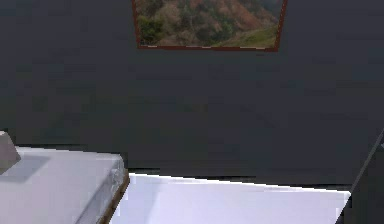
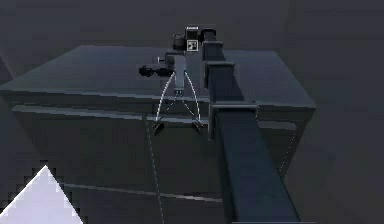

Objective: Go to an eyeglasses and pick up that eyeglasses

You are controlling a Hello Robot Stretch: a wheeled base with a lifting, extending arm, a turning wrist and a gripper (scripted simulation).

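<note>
In the arm side view the arm (image 2: 235, 130) rises as a dark bar over a dark cabinet (image 2: 80, 120). Its white marked square stands near the cabinet's far side. Left of it is the gripper's (image 2: 180, 123) dark body, and its thin pale fingers (image 2: 158, 112) reach down across the cabinet's near edge. A small dark thing (image 2: 154, 70) lies on the cabinet top just left of the gripper's body; its shape is too small to name. I cannot tell whether the gripper touches it or holds anything.
The forward view faces a dark wall with a framed landscape picture (image 1: 210, 24) up high. A grey block (image 1: 55, 185) lies at the bottom left, with a white surface (image 1: 230, 202) beside it. A white corner (image 2: 40, 200) cuts into the arm side view's bottom left.
</note>
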